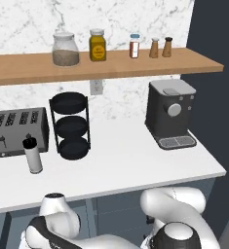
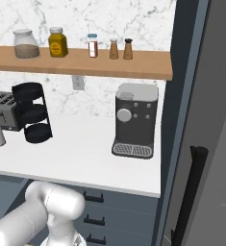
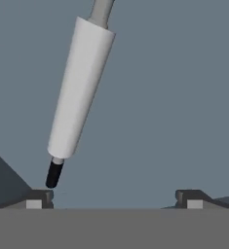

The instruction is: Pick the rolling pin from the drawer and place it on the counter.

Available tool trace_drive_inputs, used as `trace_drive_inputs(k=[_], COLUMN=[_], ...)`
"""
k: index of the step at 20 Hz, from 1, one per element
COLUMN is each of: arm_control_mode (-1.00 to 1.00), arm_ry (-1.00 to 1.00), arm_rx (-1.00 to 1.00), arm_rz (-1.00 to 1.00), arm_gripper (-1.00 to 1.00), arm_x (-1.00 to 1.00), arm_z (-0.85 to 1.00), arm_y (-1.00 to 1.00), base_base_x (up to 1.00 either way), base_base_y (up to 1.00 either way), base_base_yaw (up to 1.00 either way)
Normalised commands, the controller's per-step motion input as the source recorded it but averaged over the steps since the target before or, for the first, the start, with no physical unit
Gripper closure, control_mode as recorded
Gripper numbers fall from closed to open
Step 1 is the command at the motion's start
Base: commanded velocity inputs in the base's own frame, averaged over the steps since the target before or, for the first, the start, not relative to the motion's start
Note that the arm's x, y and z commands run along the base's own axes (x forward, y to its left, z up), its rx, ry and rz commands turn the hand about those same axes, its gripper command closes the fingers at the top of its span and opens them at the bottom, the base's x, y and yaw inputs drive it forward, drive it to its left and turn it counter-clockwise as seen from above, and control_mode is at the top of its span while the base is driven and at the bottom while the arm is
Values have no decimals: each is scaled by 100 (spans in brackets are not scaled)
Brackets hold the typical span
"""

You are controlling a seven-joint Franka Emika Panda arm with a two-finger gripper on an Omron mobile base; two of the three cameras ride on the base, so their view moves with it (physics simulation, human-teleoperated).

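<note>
- Hand view: gripper [image 3: 114,197] fingers spread wide, holding nothing.
- Rolling pin [image 3: 82,92] lies on the drawer's [image 3: 184,97] pale grey floor, its black handle just beside the left fingertip [image 3: 38,197].

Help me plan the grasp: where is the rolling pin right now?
In the hand view, the rolling pin lies on the drawer's pale grey floor, left of centre, its black handle just above the left fingertip.

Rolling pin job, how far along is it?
Early. Done: the hand is down over the drawer floor, and the hand view shows the rolling pin lying there. In hand: the gripper is open above it, the pin nearer one fingertip, not gripped. Left: grasp, lift, set it on the counter.
</note>
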Motion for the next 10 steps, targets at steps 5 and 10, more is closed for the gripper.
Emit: trace_drive_inputs(k=[5, 10], arm_control_mode=[-100, -100], arm_ry=[-13, -13], arm_rx=[-17, -16], arm_rz=[0, 0], arm_gripper=[-100, -100], arm_x=[0, 2], arm_z=[-3, -3], arm_y=[8, 16], base_base_x=[0, 0], base_base_y=[0, 0], base_base_yaw=[0, 0])
